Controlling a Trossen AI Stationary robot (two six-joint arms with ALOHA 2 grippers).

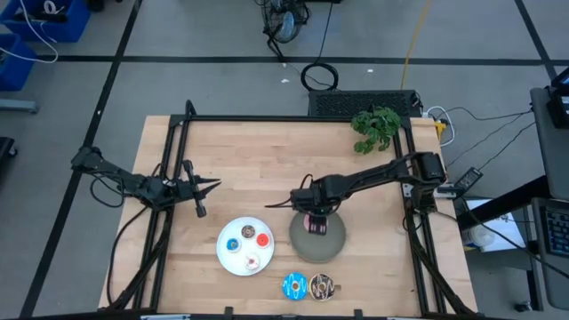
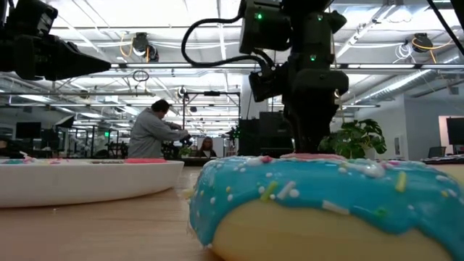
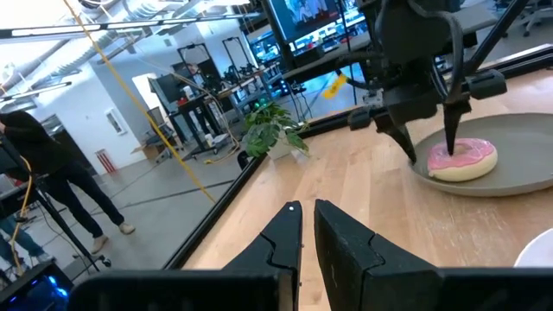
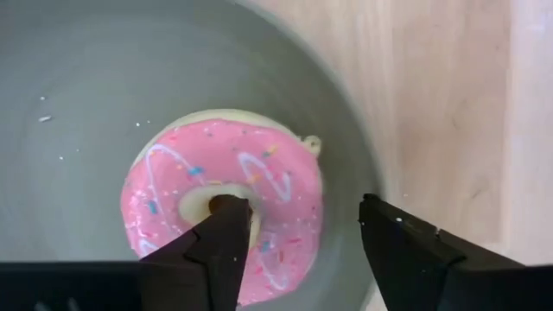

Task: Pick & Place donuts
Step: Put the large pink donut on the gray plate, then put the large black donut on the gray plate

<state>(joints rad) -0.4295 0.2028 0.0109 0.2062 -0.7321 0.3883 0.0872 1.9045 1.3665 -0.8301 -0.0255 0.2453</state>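
On the smooth grey plate (image 4: 69, 78), a glossy pink donut (image 4: 259, 186).

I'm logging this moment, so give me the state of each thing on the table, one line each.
Pink donut: lying flat on the grey plate.
Right pincer: open, one finger in the pink donut's hole.
Left pincer: shut, empty.
Blue donut: on the table.
Brown donut: on the table, beside the blue one.
White plate: holds tiny donuts.
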